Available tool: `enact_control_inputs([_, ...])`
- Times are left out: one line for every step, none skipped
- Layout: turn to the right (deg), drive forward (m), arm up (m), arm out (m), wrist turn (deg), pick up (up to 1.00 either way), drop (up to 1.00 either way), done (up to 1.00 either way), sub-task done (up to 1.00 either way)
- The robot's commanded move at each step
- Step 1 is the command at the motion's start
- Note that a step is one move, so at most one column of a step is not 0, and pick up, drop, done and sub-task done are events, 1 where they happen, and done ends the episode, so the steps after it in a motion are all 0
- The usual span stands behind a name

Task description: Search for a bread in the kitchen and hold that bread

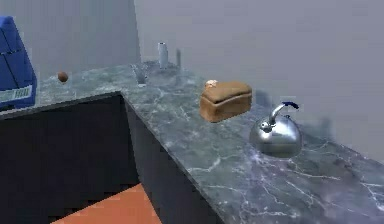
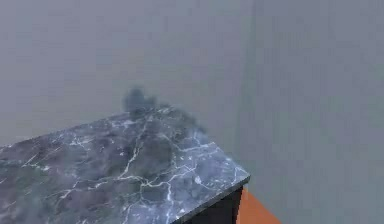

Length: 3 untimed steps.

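A brown loaf of bread [image 1: 225,101] lies on the dark marbled countertop [image 1: 200,140], a little right of the forward view's middle, close to the grey back wall. A small pale thing rests just behind its top left corner. The same kind of marbled countertop [image 2: 120,170] fills the lower left of the arm side view and ends in a corner at the lower right.
A shiny metal kettle [image 1: 277,131] with a dark handle stands right of the loaf. A glass and a pale upright cylinder stand in the counter's far corner. A small brown ball [image 1: 63,76] and a blue box [image 1: 14,65] sit at the left. Orange floor [image 1: 110,208] shows below.
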Motion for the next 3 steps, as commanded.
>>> enact_control_inputs([-45.0,0.0,0.0,0.0,0.0,0.0,0.0,0.0,0.0])
enact_control_inputs([-33.0,0.0,0.0,0.0,0.0,0.0,0.0,0.0,0.0])
enact_control_inputs([42.0,0.0,0.0,0.0,0.0,0.0,0.0,0.0,0.0])
